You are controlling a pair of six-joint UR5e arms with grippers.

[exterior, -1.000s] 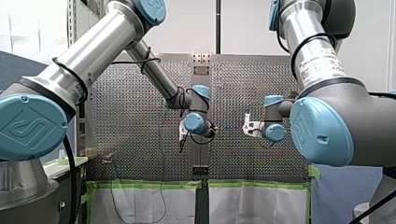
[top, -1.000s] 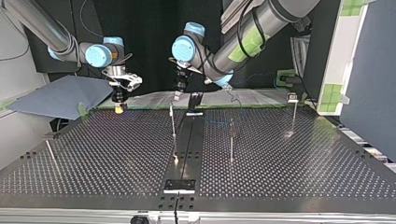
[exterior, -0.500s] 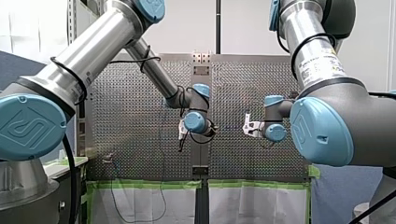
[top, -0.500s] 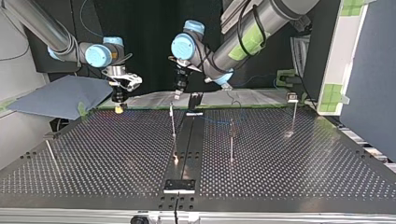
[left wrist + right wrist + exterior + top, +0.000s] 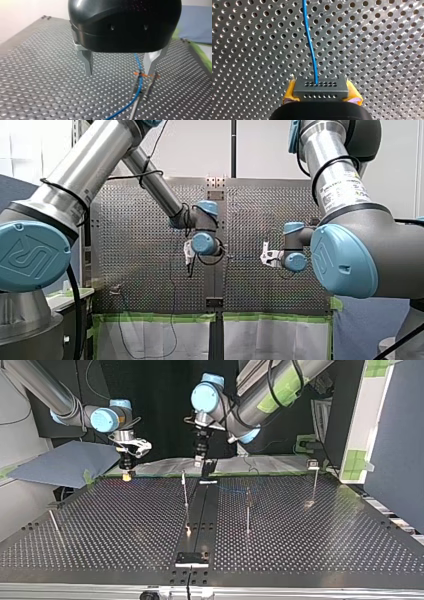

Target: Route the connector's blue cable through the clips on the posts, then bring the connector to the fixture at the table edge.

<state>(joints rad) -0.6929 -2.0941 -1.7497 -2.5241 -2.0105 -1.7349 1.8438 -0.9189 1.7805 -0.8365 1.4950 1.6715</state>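
Note:
In the right wrist view my right gripper [image 5: 320, 96] is shut on the grey connector [image 5: 320, 88], yellow pads at both its ends. The blue cable [image 5: 310, 45] leaves the connector and runs ahead over the perforated table. My left gripper [image 5: 120, 72] is open, its metal fingers [image 5: 86, 61] wide apart and holding nothing. Beside one of those fingers the blue cable [image 5: 132, 102] passes through an orange clip [image 5: 143, 74] on a post. In the top view my right gripper [image 5: 128, 474] hangs at the far left edge, and my left gripper [image 5: 199, 461] hovers above a post [image 5: 185, 492].
More thin posts stand on the table [image 5: 310, 550]: one at the middle [image 5: 247, 510], one at the right [image 5: 314, 482], one at the near left [image 5: 54, 525]. A black fixture [image 5: 192, 559] sits at the near table edge on the dark centre strip. Blue cloth [image 5: 65, 462] lies beyond the far left corner.
My left arm has lifted and swung its gripper slightly to the right in the top view, away from the post. My right arm holds still with the connector.

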